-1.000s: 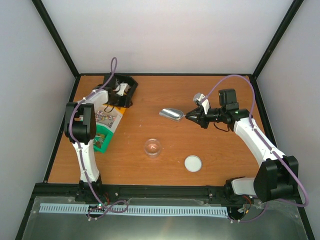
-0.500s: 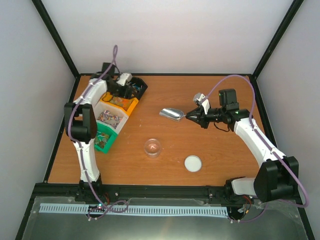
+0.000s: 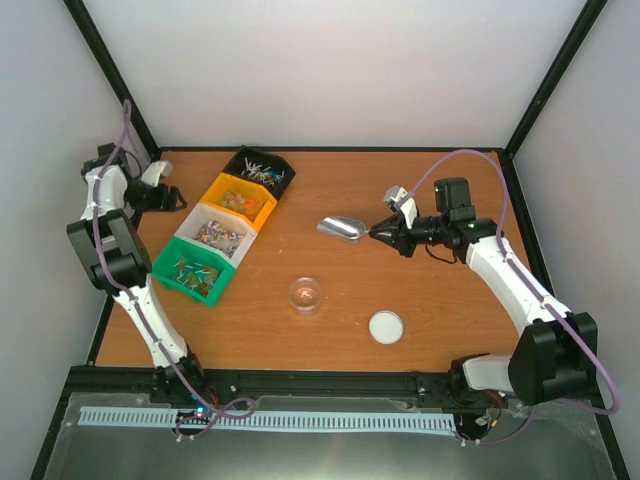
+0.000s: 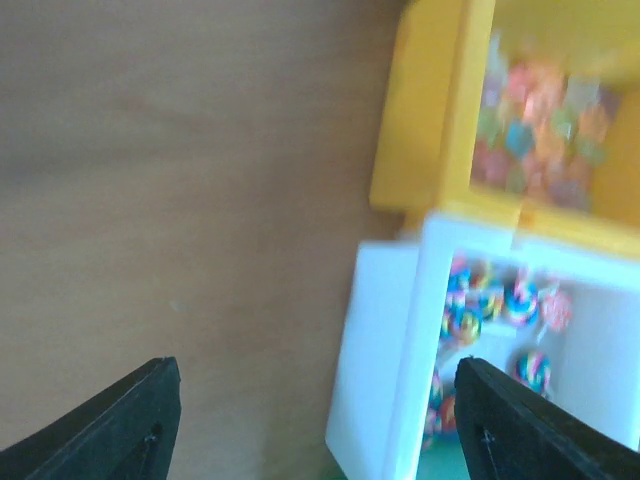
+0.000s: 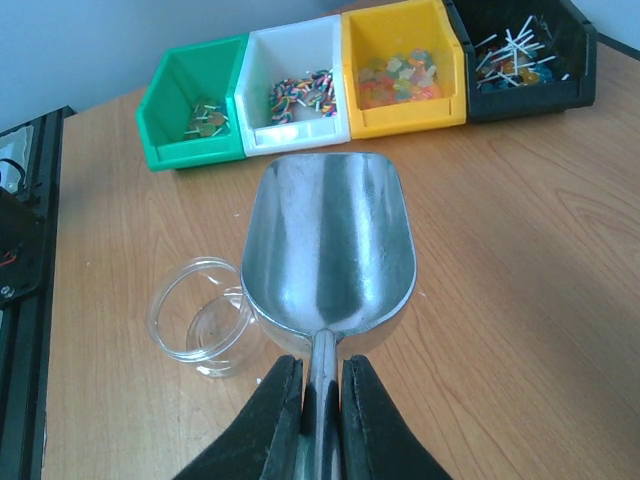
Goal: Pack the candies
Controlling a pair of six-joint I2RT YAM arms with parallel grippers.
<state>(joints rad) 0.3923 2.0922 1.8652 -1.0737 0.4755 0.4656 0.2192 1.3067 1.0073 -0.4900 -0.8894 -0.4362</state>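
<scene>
The candies [image 5: 400, 78] are kept in four small bins set in a row at the left of the surface [image 3: 400, 180]: a black bin [image 3: 258, 170], a yellow bin [image 3: 238, 198], a white bin [image 3: 215, 232] and a green bin [image 3: 192, 268]. None are seen in the clear jar [image 3: 306, 294], which is left open in the middle, with its round lid [image 3: 386, 326] laid near it.

The metal scoop [image 5: 328, 250] is gripped by its thin handle in the right pincer [image 5: 320, 365], which is clenched tight on it. The bowl of the scoop is empty and is pointed at the bins, well apart from them.

The left pincer [image 4: 315, 420] is spread wide and nothing is held in it. It is kept just beside the yellow and white bins. That view is blurry, but the white bin's sweets can still be seen to be swirly ones.

The candies are likely tiny, light and loose, and their wrappers are probably slippery. They are best not pinched one by one. They can be lifted in a heap if the scoop is pushed under them.
</scene>
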